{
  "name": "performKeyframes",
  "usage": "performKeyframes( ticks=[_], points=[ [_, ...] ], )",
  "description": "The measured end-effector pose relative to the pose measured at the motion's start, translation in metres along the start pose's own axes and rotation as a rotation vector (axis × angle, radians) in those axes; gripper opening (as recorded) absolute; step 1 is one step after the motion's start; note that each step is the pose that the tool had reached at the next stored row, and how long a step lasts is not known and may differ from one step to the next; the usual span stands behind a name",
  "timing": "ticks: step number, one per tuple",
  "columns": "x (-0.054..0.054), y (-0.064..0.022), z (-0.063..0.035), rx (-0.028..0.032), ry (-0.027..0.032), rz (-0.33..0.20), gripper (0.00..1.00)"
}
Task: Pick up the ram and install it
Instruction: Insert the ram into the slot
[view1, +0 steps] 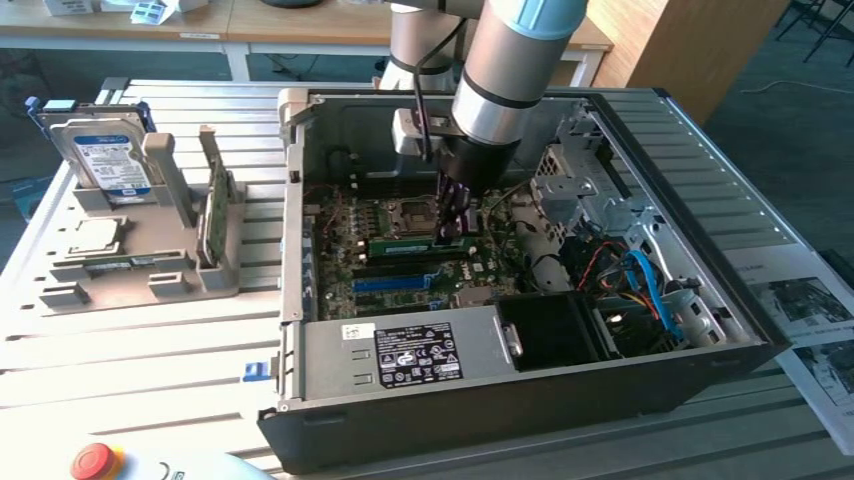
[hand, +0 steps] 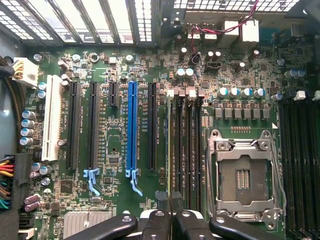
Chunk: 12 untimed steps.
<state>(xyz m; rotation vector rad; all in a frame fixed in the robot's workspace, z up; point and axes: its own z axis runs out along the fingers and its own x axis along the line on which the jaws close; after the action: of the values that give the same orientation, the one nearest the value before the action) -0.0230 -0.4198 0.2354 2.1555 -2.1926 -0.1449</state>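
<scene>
Exterior view: the dark two-fingered gripper (view1: 454, 225) is seen at the middle of the frame, lowered inside the open black computer case (view1: 534, 410) and clenched on the thin, narrow green circuit-board ram stick (view1: 400, 243). The stick's long axis is run towards the frame's left, close over the green motherboard (view1: 340, 250). In the wrist view it is judged parallel to the long black memory slots (hand: 186, 150), just beside them.
</scene>
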Motion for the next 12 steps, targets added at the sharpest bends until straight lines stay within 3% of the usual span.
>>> performKeyframes(
  ticks=[12],
  points=[
    [-0.0002,-0.001,0.0,-0.0019,-0.0007,0.007,0.12]
  ],
)
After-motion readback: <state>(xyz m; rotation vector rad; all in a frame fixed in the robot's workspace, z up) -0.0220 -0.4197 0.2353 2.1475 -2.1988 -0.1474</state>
